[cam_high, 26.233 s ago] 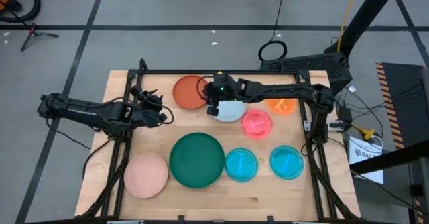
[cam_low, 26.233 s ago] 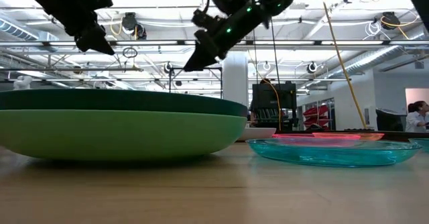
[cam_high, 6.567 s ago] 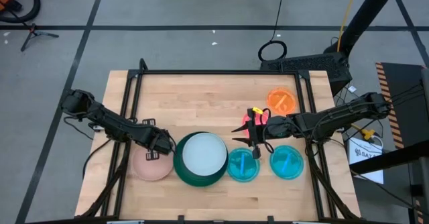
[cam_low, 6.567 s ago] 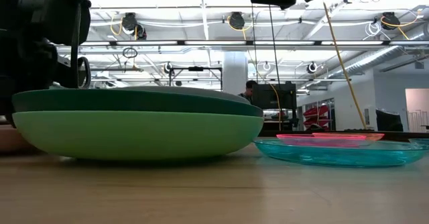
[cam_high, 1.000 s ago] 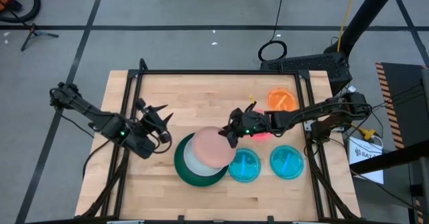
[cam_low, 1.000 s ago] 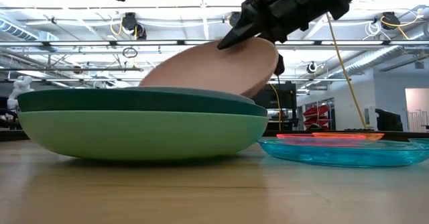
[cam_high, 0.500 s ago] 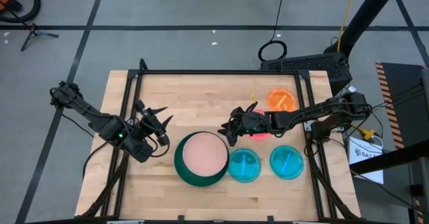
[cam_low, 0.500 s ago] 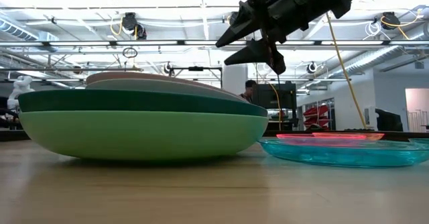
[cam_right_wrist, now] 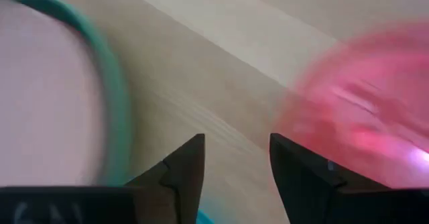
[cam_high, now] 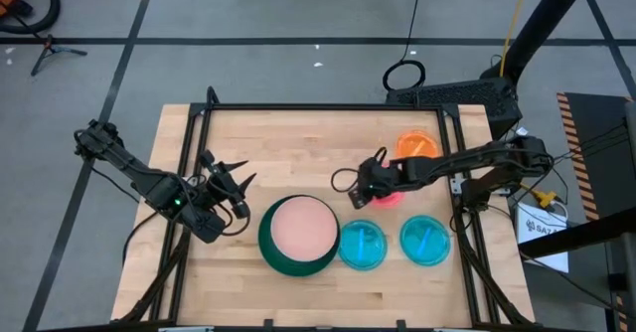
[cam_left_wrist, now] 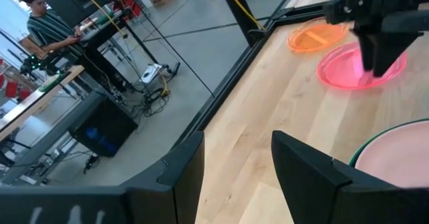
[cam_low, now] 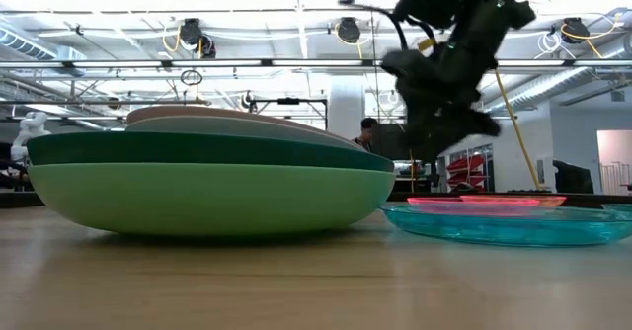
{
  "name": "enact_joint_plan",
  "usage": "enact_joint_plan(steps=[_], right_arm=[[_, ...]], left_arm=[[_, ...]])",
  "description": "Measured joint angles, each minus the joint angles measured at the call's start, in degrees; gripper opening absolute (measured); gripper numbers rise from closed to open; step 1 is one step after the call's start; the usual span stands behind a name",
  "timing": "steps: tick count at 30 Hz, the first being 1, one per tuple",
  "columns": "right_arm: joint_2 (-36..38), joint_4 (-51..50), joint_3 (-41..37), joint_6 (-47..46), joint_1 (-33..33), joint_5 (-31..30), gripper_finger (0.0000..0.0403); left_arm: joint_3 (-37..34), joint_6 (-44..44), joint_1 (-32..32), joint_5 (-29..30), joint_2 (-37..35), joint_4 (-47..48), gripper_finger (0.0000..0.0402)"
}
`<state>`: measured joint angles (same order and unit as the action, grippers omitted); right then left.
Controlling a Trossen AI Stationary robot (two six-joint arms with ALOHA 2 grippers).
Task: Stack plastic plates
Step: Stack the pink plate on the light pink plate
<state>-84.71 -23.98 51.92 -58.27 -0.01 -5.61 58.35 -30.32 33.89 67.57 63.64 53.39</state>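
The stack (cam_high: pixel 298 235) stands at the table's near middle. From the bottom, the low view shows a light green plate (cam_low: pixel 207 200) resting on the table, a dark green one (cam_low: pixel 197 150), a pale one, and the salmon pink plate (cam_high: pixel 300 227) lying flat on top. My right gripper (cam_high: pixel 354 193) is open and empty, above the table between the stack and the hot pink plate (cam_high: pixel 390 195). My left gripper (cam_high: pixel 229 173) is open and empty to the left of the stack. Two translucent blue plates (cam_high: pixel 360 245) (cam_high: pixel 425 241) and the bright orange plate (cam_high: pixel 417 146) lie on the table.
A black frame rail (cam_high: pixel 328 107) runs around the table top. Bare wood lies at the far left (cam_high: pixel 258 138). Beyond the table a person (cam_left_wrist: pixel 40 16) stands at a bench.
The salmon pink plate, held tilted over the stack by my right gripper a second ago, has dropped flat on top of the stack. My right gripper has let go of it and gone toward the table's right and far side, over the hot pink plate's edge.
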Motion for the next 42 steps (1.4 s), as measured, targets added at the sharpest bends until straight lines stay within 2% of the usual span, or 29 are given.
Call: enact_joint_plan(steps=[4, 7, 12, 16, 26, 37, 42], right_arm=[[0.0, -18.36, 5.82, -1.03, 0.0, -0.34, 0.0155], [0.0, -26.4, 9.88, -0.73, 0.09, -0.6, 0.0154], [-2.43, -25.36, 11.45, 1.53, 0.09, -0.56, 0.0154], [-6.47, -22.36, 11.45, 3.64, 0.06, -2.27, 0.0154], [-15.92, -19.78, 11.39, 6.37, 0.02, -1.73, 0.0154], [-18.4, -19.11, 11.43, 6.94, 0.0, -2.73, 0.0154], [-18.42, -18.79, 11.43, 6.95, 0.02, -3.27, 0.0134]], left_arm=[[0.0, 1.21, -0.11, 0.01, 0.0, 0.0, 0.0179], [0.0, 2.04, -0.11, 0.59, 0.0, 0.0, 0.0179], [0.0, 2.16, -0.17, 1.83, 0.0, 0.0, 0.0179], [0.0, 3.38, -0.72, 2.14, 0.0, -0.04, 0.0179], [0.0, 2.12, -0.98, 1.99, 0.0, 0.1, 0.0179], [0.0, 2.8, -0.98, 1.89, 0.0, 0.11, 0.0179], [0.0, 2.77, -0.96, 1.7, 0.0, 0.11, 0.0179]])
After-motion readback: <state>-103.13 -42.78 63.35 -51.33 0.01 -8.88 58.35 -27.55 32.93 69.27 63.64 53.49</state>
